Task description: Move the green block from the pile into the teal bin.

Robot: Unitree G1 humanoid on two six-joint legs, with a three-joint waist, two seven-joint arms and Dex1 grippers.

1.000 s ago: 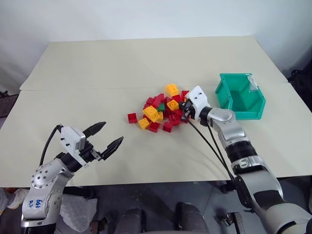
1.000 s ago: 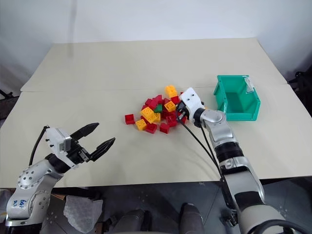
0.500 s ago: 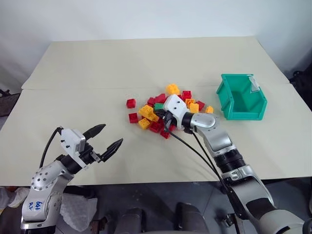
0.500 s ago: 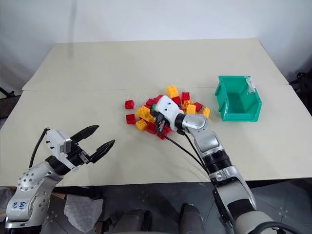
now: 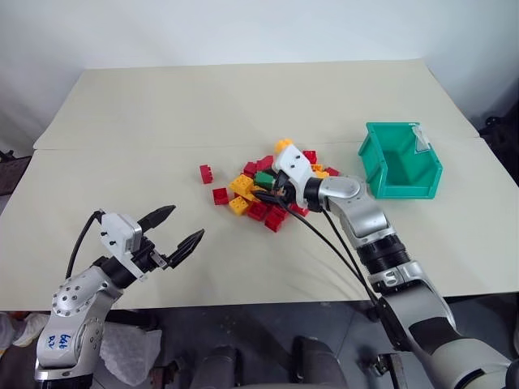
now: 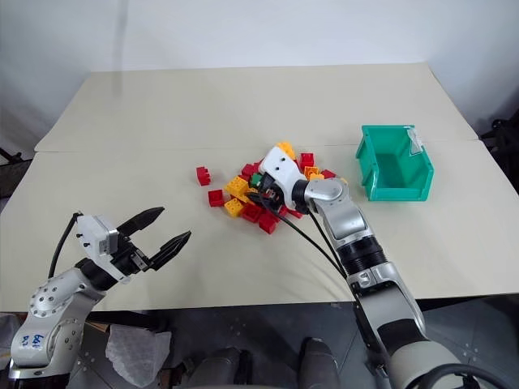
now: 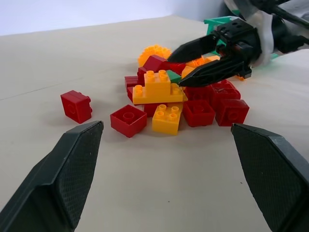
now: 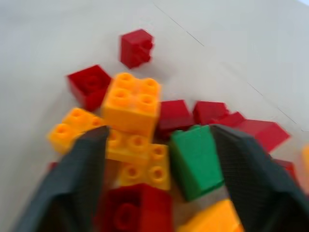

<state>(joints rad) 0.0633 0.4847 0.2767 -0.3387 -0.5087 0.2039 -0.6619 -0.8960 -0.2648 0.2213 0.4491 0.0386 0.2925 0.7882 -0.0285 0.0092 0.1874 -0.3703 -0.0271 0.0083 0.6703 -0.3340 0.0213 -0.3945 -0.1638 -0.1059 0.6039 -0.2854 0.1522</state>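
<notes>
- Reaching over the pile (image 5: 272,190), the right gripper (image 5: 272,194) has its two black fingers spread apart, and they hold nothing.
- In the right wrist view the green block (image 8: 196,160) lies between those fingers (image 8: 251,169), beside the right-hand one; whether it touches that finger I cannot tell.
- From the head cameras the green block (image 5: 264,177) sits in the heap, close to the gripper's white housing, with red and yellow bricks around it.
- A stacked yellow brick (image 8: 131,104) stands next to the green block, over more yellow pieces and a red one.
- Two red bricks (image 5: 206,173) lie apart from the heap on its left side, one farther out than the other.
- The teal bin (image 5: 422,166) stands on the table (image 5: 162,105) to the right of the pile, well apart from it, with its white label at the far right corner.
- The left gripper (image 5: 172,239) hangs near the table's front edge on the left, its fingers wide apart and bare, pointing toward the pile.
- In the left wrist view the right gripper (image 7: 203,60) shows over the bricks with a clear gap between its fingertips.
</notes>
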